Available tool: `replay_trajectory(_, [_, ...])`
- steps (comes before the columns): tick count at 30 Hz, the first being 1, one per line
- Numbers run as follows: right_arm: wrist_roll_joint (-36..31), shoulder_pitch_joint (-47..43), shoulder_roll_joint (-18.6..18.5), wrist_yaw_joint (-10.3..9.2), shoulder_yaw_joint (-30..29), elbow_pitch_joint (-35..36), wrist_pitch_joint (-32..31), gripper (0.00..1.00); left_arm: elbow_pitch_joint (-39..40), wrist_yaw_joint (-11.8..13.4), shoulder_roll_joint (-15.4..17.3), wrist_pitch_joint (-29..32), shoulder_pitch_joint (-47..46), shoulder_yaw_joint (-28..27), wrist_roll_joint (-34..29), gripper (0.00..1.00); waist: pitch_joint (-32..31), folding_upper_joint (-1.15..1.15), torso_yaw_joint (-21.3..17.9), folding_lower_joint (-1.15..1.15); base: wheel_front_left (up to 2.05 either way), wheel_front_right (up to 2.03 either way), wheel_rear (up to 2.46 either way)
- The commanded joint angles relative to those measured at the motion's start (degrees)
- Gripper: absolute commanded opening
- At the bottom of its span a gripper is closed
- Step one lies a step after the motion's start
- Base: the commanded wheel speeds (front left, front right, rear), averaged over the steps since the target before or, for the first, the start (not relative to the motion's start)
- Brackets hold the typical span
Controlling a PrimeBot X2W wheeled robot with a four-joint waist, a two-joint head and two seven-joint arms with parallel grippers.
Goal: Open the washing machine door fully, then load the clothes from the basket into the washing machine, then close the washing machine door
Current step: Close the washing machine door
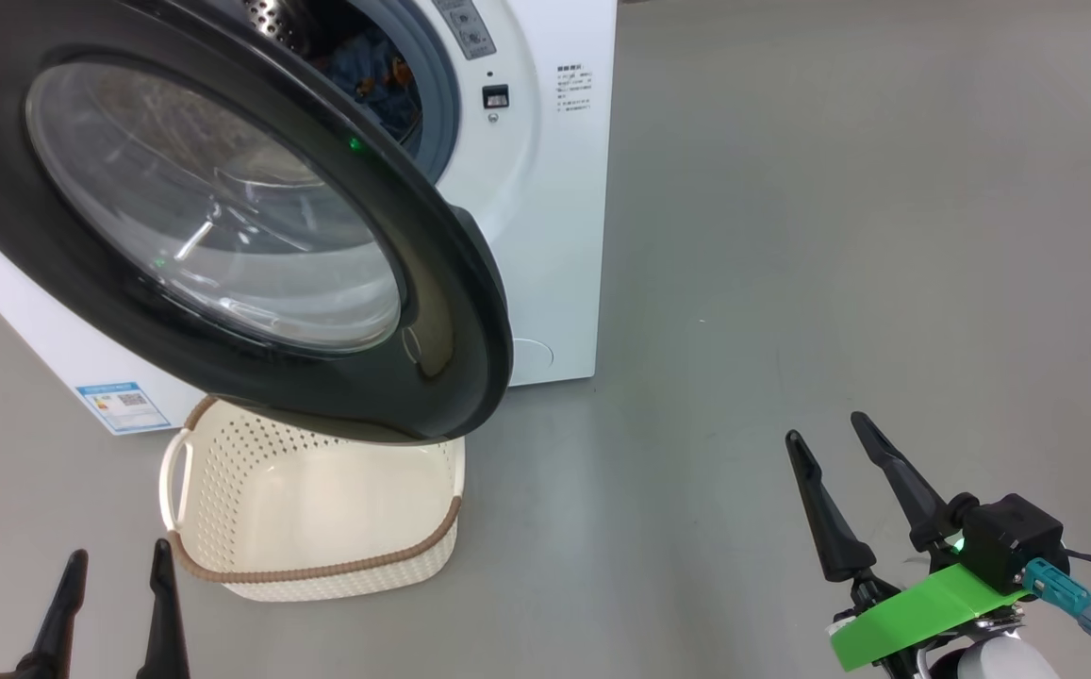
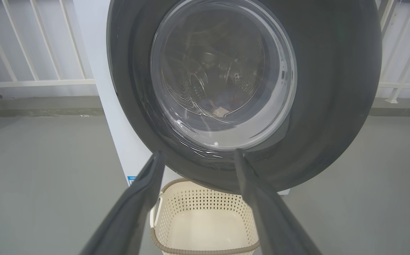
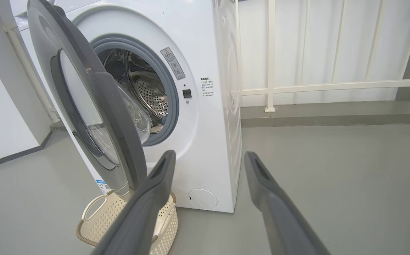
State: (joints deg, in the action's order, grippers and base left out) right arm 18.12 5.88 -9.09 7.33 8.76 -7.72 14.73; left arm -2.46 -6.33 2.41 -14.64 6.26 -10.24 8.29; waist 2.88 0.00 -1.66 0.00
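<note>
Overhanging the basket [image 1: 319, 571], the door [image 1: 455, 302] hides its back.

I find the washing machine door [image 1: 455, 311] glossy black and smooth, catching reflections. Its domed window [image 1: 215, 207] looks like clear glass. The washing machine [image 1: 545, 189] body is smooth white with a light sheen. The drum [image 3: 151, 95] reads as bright perforated steel, the gasket [image 3: 173, 106] as matt blue-grey rubber. The basket [image 1: 224, 453] is cream perforated plastic with a brown woven-look rim [image 1: 319, 571]. The clothes [image 1: 366, 80] look like soft blue cloth. The floor [image 1: 837, 236] is matt grey and smooth.
</note>
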Motion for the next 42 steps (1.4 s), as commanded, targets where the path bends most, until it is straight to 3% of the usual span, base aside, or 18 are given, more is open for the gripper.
replay_trajectory(1, [-0.2,0.4,-0.2,0.16,1.3,1.2,0.3,1.0,1.3,-0.1,0.5,-0.4,-0.4,-1.9,-0.2,1.0,0.0,0.0,0.1,0.0,0.0,0.0,0.0])
replay_trajectory(8, [-0.1,0.3,-0.3,0.16,1.6,0.9,0.3,1.0,0.8,0.1,0.5,-0.4,-0.2,-1.8,-0.1,1.0,-0.2,0.0,0.3,0.0,0.0,0.0,0.0])
replay_trajectory(10, [0.1,0.3,-0.3,0.16,1.7,0.7,0.3,0.38,0.7,0.1,0.5,-0.4,-0.2,-1.8,-0.2,1.0,-0.3,0.0,0.5,0.0,0.0,0.0,0.0])
replay_trajectory(11, [0.1,0.3,-0.2,0.16,1.7,0.7,0.3,0.0,0.7,0.1,0.5,-0.4,-0.2,-1.8,-0.2,1.0,-0.3,0.0,0.5,0.0,0.0,0.0,0.0])
replay_trajectory(20, [0.8,2.0,0.6,0.16,0.7,5.5,0.3,0.0,0.8,0.2,0.5,-0.4,-0.1,-1.3,0.4,1.0,0.1,0.0,0.9,0.0,0.0,0.0,0.0])
replay_trajectory(28, [2.0,8.5,1.3,0.16,2.5,21.5,0.3,0.0,0.5,0.2,0.5,-0.4,-0.6,-1.2,1.2,1.0,0.8,0.0,1.1,0.0,0.0,0.0,0.0])
replay_trajectory(36, [4.3,13.8,1.2,0.16,9.7,31.2,0.3,0.0,0.0,0.4,0.5,-0.4,-1.4,0.4,1.9,1.0,0.8,0.0,2.8,0.0,0.0,0.0,0.0])
replay_trajectory(42, [6.5,16.9,-0.4,0.16,20.6,30.7,0.3,0.0,-0.5,0.6,0.5,-0.4,-3.0,2.9,2.4,1.0,1.3,0.0,6.8,0.0,0.0,0.0,0.0])
